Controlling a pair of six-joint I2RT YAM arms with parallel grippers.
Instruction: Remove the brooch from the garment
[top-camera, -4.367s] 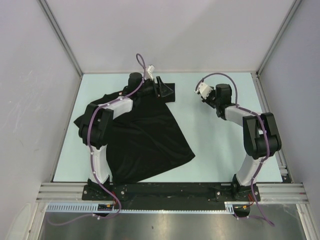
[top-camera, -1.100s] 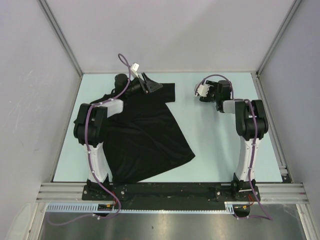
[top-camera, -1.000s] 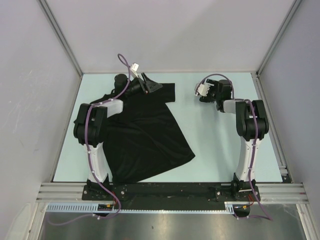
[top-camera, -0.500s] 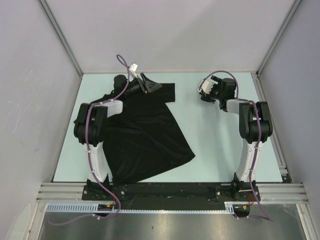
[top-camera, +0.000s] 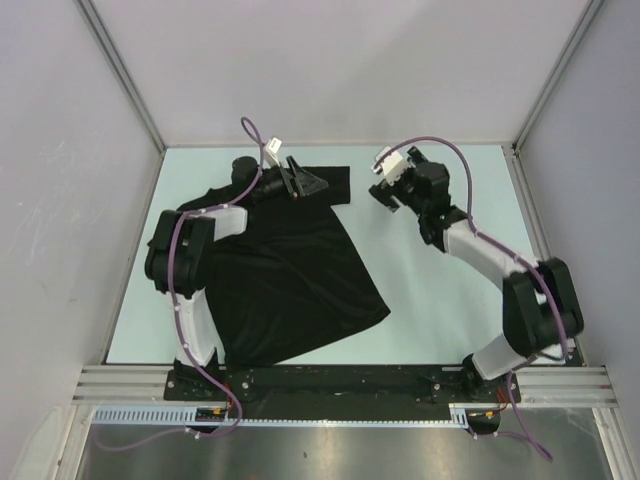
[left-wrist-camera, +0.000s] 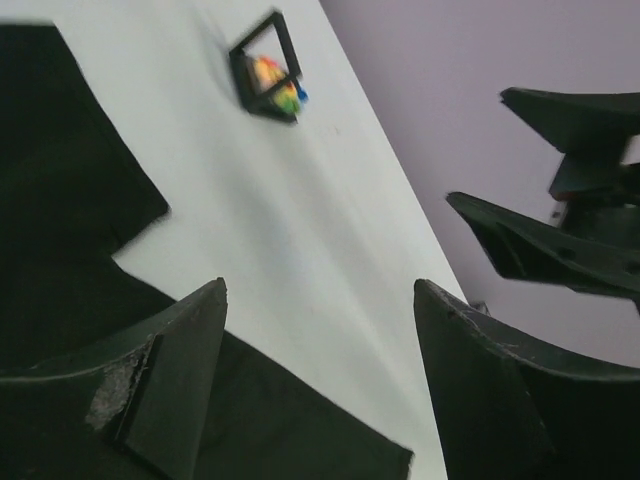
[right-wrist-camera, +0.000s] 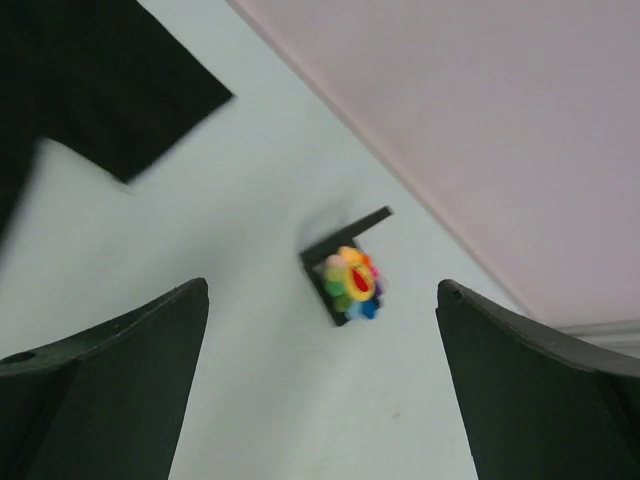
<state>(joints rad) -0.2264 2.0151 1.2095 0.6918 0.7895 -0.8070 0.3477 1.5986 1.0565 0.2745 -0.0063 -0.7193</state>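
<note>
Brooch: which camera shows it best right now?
Right wrist: the brooch sits near centre, unobstructed, colours distinct, against a small black frame on the table. Left wrist shows it smaller and blurred near the top edge, partly behind the frame. Top view: too small to make out.

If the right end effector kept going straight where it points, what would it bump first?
Probably the wall behind the pale table; depth is unclear.

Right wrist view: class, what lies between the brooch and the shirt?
The black frame beside the brooch, then bare table to the shirt; the right wrist view shows this.
</note>
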